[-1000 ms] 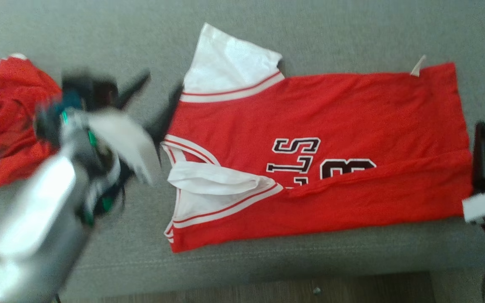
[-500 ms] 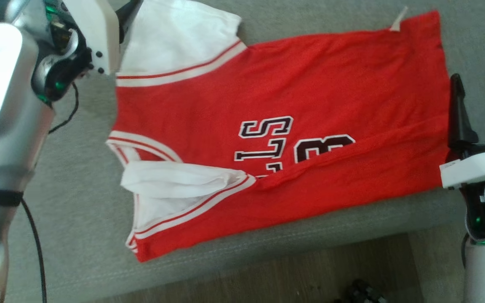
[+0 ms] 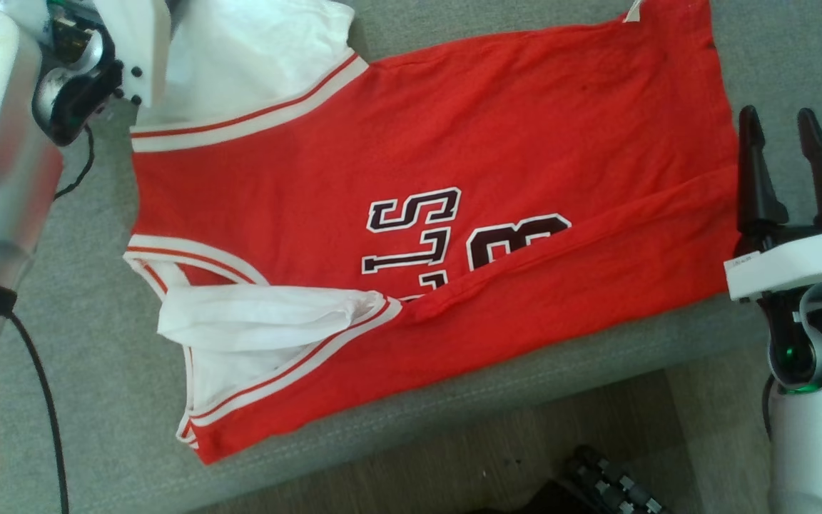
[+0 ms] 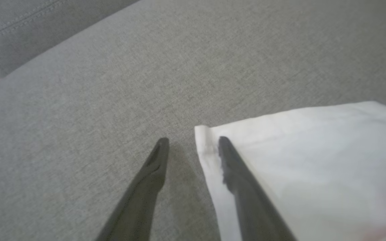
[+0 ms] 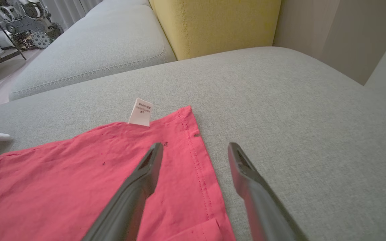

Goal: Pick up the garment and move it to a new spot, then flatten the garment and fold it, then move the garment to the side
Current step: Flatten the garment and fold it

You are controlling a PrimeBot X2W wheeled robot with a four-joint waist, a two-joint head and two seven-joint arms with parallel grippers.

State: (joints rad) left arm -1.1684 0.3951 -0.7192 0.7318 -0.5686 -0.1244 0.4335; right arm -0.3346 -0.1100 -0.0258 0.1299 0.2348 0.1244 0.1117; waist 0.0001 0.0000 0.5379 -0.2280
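Note:
The garment point(image 3: 454, 164) is a red jersey with white sleeves and dark lettering, spread on the grey sofa seat point(image 3: 83, 343) with its near side folded over. My left gripper point(image 4: 192, 142) is open at the corner of the far white sleeve point(image 4: 313, 160): one finger lies over the sleeve, the other over bare sofa. My right gripper point(image 3: 777, 118) is open at the jersey's hem. In the right wrist view the right gripper point(image 5: 195, 147) straddles the hem edge point(image 5: 199, 164), left finger above red cloth, right finger above the sofa, close to a white label point(image 5: 141, 112).
The seat's front edge point(image 3: 496, 421) runs just below the jersey, with wooden floor and a dark object point(image 3: 604, 478) beyond it. A yellow cushion point(image 5: 213, 23) and another grey seat point(image 5: 89, 50) stand behind the hem end. A black cable point(image 3: 40, 385) hangs along my left arm.
The head camera has turned, shifting the whole picture. My left arm has gone from beside the collar up to the far white sleeve. The right gripper stays open at the hem.

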